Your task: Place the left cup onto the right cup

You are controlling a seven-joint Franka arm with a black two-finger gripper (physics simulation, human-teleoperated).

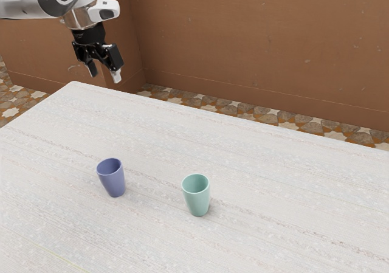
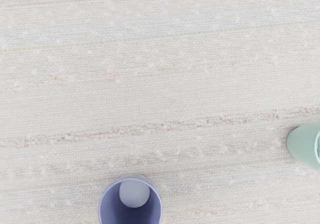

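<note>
A purple-blue cup (image 1: pixel 111 176) stands upright on the pale table (image 1: pixel 255 157), toward the exterior view's left. A mint green cup (image 1: pixel 196 194) stands upright a short way to its right, apart from it. My gripper (image 1: pixel 104 73) hangs high above the table's far left part, well away from both cups, open with nothing between its fingers. In the wrist view I look straight down into the purple-blue cup (image 2: pixel 131 204), and the edge of the green cup (image 2: pixel 305 145) shows off to one side.
The table's far edge runs behind the gripper, with a patterned tile floor (image 1: pixel 255 112) and brown walls (image 1: pixel 261 36) beyond. The tabletop around the two cups is bare.
</note>
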